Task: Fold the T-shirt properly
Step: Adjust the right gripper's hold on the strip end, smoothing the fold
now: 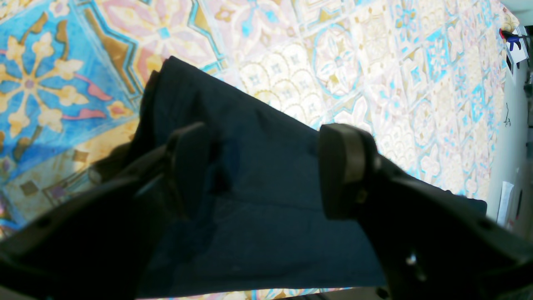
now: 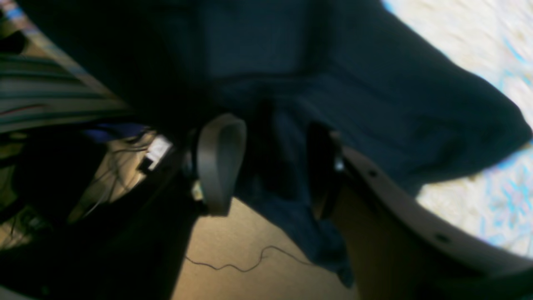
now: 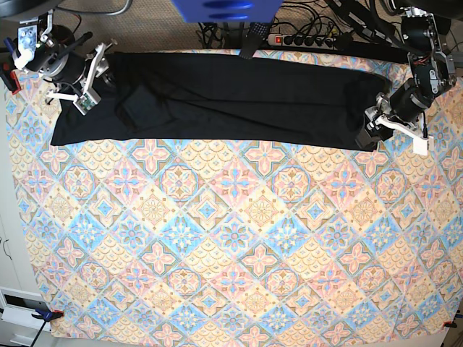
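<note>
The T-shirt lies as a long black band across the far side of the patterned tablecloth, running from about 10 o'clock to 2 o'clock in the base view, its far long edge along the cloth's far border. Each end of it meets one claw.

At 2 o'clock the left gripper sits over the band's end. In the left wrist view its jaws stand wide apart above the dark fabric with nothing between them: released, holding nothing. Whether the fingertips touch the cloth cannot be told.

At 10 o'clock the right gripper is at the other end. In the blurred right wrist view its jaws are partly spread, and a fold of the shirt hangs between them, sagging over the table's edge towards the floor. Whether that fold is pinched or only draped there cannot be told.

From 3 through 6 to 9 o'clock the tablecloth lies bare. A power strip and cables lie on the floor just past the far border.
</note>
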You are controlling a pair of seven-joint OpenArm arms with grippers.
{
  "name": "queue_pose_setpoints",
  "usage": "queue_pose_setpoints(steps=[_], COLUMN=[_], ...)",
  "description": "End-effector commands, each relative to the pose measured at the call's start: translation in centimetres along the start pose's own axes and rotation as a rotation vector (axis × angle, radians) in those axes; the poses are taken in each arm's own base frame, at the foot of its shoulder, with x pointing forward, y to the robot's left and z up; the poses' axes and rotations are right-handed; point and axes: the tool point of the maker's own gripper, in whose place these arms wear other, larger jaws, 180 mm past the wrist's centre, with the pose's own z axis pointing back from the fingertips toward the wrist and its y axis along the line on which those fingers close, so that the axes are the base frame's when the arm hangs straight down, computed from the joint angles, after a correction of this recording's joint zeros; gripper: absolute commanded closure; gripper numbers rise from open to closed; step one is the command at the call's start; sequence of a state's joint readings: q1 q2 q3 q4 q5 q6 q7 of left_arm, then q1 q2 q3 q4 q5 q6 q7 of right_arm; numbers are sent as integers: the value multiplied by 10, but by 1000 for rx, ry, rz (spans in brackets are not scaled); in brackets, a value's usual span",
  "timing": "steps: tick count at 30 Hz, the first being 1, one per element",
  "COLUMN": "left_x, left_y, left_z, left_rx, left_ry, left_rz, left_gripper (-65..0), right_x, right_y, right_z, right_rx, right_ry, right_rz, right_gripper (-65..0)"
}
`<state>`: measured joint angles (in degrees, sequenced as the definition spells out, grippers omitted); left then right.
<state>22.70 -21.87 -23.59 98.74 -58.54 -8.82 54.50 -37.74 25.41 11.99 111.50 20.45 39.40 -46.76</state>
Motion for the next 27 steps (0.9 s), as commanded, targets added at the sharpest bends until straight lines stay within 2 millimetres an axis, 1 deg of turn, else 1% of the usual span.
queue_pose_setpoints(steps=[1, 3, 5, 6, 8, 10, 12, 14, 16, 19, 22, 27], left_x=[12, 12, 12, 12, 12, 12, 12, 12, 12, 12, 12, 12], left_y=[-4, -4, -4, -4, -4, -4, -4, -4, -4, -4, -4, -4], left_z=[3, 3, 3, 3, 3, 3, 3, 3, 3, 3, 3, 3], left_rx=[-11, -11, -11, -11, -11, -11, -11, -11, -11, -11, -11, -11], left_ry=[-31, -31, -31, -31, -31, -31, -31, -31, -31, -31, -31, -31], left_rz=[-19, -19, -19, -19, -19, -19, -19, -19, -19, -19, -19, -19], left_gripper=[-403, -403, -403, -403, -403, -403, -403, -403, -403, -403, -403, -403], right_x=[10, 16, 14, 17, 31, 39, 36, 31, 30, 27, 19, 16], right_y=[-3, -6, 2, 5, 10, 15, 20, 20, 22, 25, 30, 30], right_z=[3, 1, -7, -11, -17, -22, -26, -29, -30, -29, -28, -29], right_rx=[1, -4, 28, 40, 62, 80, 100, 106, 111, 117, 128, 130], right_ry=[-32, -46, -38, -43, -71, -86, -77, -63, -59, -53, -35, -28], right_rz=[18, 20, 20, 25, 47, 62, 61, 49, 48, 49, 41, 36], right_gripper=[-280, -281, -280, -280, -280, -279, -279, -279, -279, -279, -279, -279])
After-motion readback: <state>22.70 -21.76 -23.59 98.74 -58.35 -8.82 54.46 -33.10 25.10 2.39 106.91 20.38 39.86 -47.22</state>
